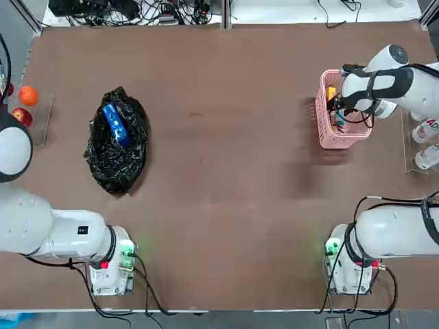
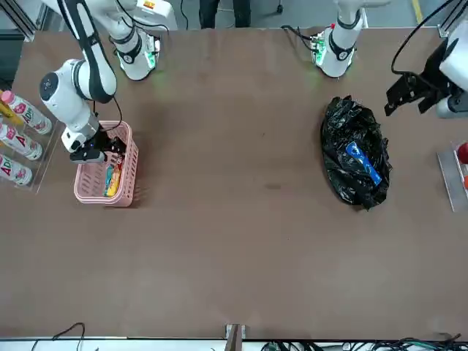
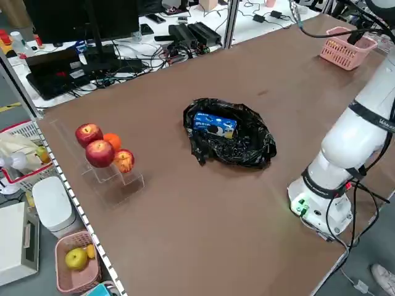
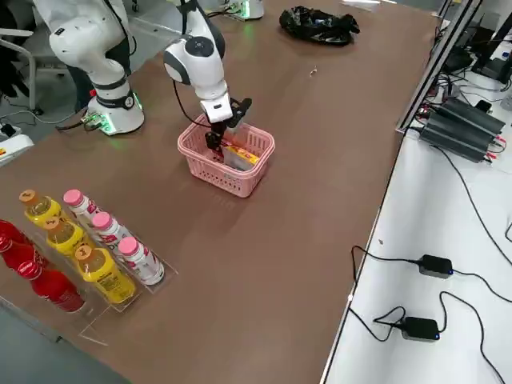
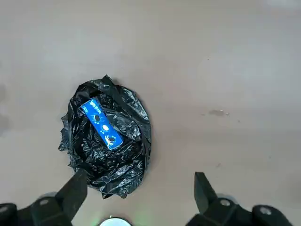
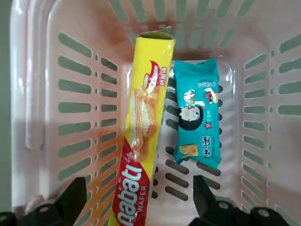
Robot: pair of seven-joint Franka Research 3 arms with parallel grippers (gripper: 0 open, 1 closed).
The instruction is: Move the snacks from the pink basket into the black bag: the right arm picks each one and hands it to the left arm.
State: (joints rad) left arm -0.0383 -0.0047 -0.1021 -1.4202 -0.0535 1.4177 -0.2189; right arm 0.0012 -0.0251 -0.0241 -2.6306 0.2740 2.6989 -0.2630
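Second pick beginning: blue packet lies in the black bag.
Right gripper, fingers open and empty, hangs over the pink basket; next it must descend and close on the yellow box or teal packet. Left gripper waits open above the bag.

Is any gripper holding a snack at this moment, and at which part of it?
Nothing is held. The right gripper hangs open over the pink basket; the left gripper is open above the black bag.
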